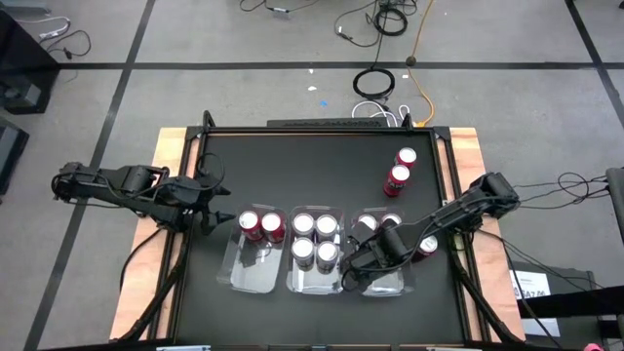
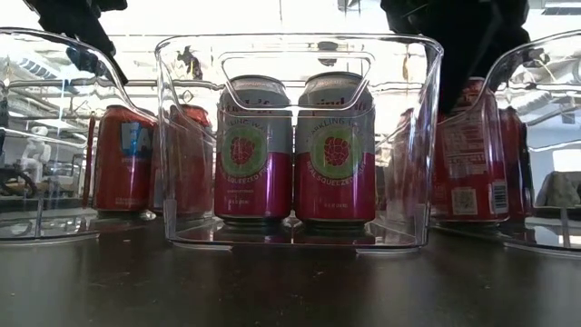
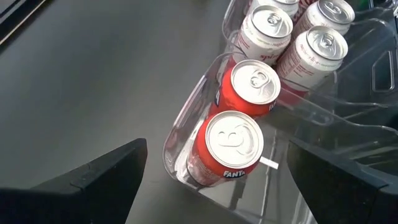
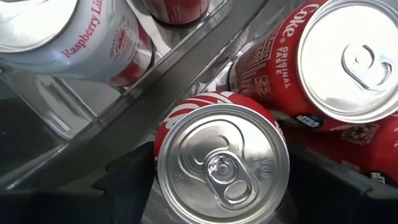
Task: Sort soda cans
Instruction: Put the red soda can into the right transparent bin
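Note:
Three clear trays stand in a row near the table's front. The left tray [image 1: 252,273] holds two red cans [image 3: 233,146]. The middle tray [image 2: 182,136] holds several silver-and-pink cans [image 1: 314,239]. The right tray [image 1: 395,285] holds red cans [image 1: 378,222]. My right gripper [image 1: 369,261] reaches down into the right tray, shut on a red soda can [image 4: 221,165]. My left gripper [image 1: 210,216] hovers open above the table at the left tray's left side, touching nothing. My right gripper has the red can's upper wall [image 4: 163,134] between its two fingers [image 4: 124,186], one on each opposite side. The fingers come from above, pointing steeply down. The can [image 2: 467,154] stands upright in the right tray, next to another red can [image 4: 348,59].
Two more red cans [image 1: 402,168] stand on the black tabletop at the far right. Another red can [image 1: 427,246] shows beside my right arm. Open tabletop lies at the far left [image 1: 263,166]. The left tray's near half is bare.

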Controlling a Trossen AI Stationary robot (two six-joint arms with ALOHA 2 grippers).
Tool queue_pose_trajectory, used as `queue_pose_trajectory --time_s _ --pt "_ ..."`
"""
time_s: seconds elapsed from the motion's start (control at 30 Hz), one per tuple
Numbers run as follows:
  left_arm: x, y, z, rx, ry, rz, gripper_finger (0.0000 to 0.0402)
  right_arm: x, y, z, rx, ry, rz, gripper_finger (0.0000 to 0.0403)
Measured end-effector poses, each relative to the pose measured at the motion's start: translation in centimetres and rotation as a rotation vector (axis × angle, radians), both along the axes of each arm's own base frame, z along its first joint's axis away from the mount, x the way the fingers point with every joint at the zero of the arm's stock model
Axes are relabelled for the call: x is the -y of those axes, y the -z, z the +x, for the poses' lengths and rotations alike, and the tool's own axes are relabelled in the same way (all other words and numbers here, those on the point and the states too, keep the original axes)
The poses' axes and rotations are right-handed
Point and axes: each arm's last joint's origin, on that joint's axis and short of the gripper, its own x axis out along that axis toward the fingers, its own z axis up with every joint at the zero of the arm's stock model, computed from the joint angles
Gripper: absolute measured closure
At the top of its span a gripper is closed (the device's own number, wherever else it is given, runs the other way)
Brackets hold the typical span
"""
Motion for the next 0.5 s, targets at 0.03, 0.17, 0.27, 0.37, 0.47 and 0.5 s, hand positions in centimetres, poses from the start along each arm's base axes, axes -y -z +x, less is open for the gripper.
queue_pose_trajectory --time_s 0.03,0.17,0.27,0.37,0.47,0.5 --pt "0.0 0.0 0.0 0.001 0.0 0.0 0.0013 -0.01 0.0 0.01 0.001 0.0 0.001 0.0077" --pt "-0.01 -0.01 0.0 -0.002 0.023 0.029 0.0014 -0.04 0.0 0.06 0.005 0.0 0.006 0.0058" --pt "-0.01 -0.01 0.01 -0.007 0.071 0.079 0.0013 -0.11 0.01 0.01 -0.008 -0.003 0.031 0.0052" --pt "-0.01 -0.02 0.02 -0.008 0.087 0.095 0.0013 -0.16 -0.03 -0.07 -0.023 -0.005 0.061 0.0051" --pt "-0.01 -0.02 0.02 -0.009 0.092 0.1 0.0013 -0.13 -0.33 -0.23 -0.017 0.008 0.077 0.0051" --pt "-0.01 -0.02 0.02 -0.009 0.093 0.1 0.0013 -0.11 -0.43 -0.28 -0.016 0.011 0.079 0.0051"
